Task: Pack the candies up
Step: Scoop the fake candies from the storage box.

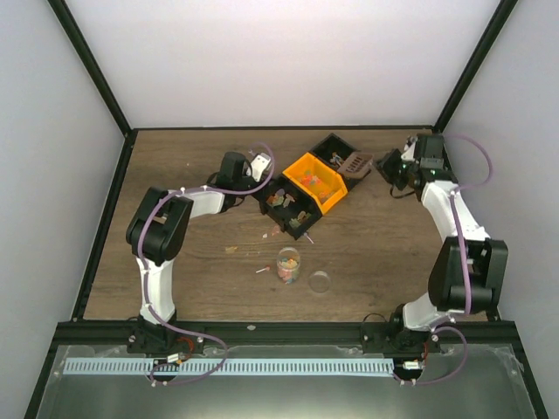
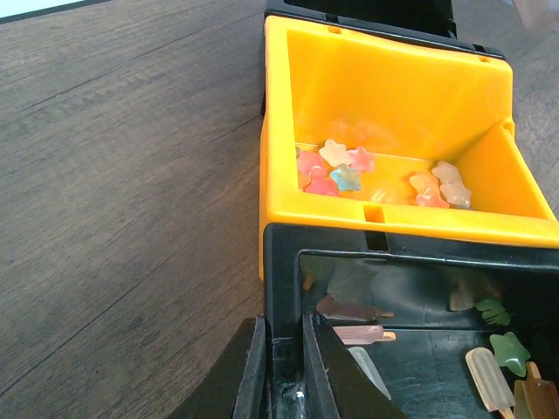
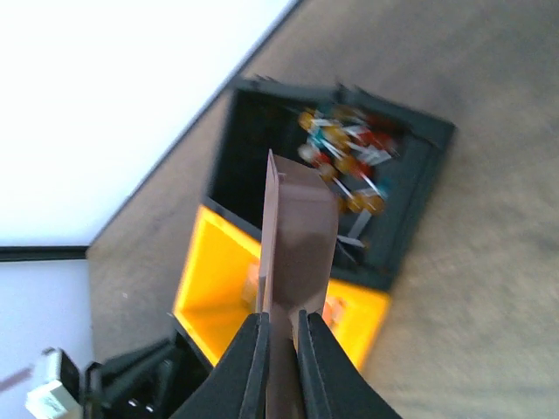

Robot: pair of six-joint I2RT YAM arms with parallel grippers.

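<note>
A small clear cup holding mixed-colour candies stands on the table in front of three bins. The far black bin holds lollipops. The orange bin holds star-shaped sweets. The near black bin holds popsicle-shaped sweets. My left gripper is shut on the near black bin's wall, at its left corner. My right gripper is shut on a brown scoop held above the bins.
A clear round lid lies just right of the cup. A few loose sweets lie on the wood near the cup and the near black bin. The enclosure's walls stand behind and at both sides.
</note>
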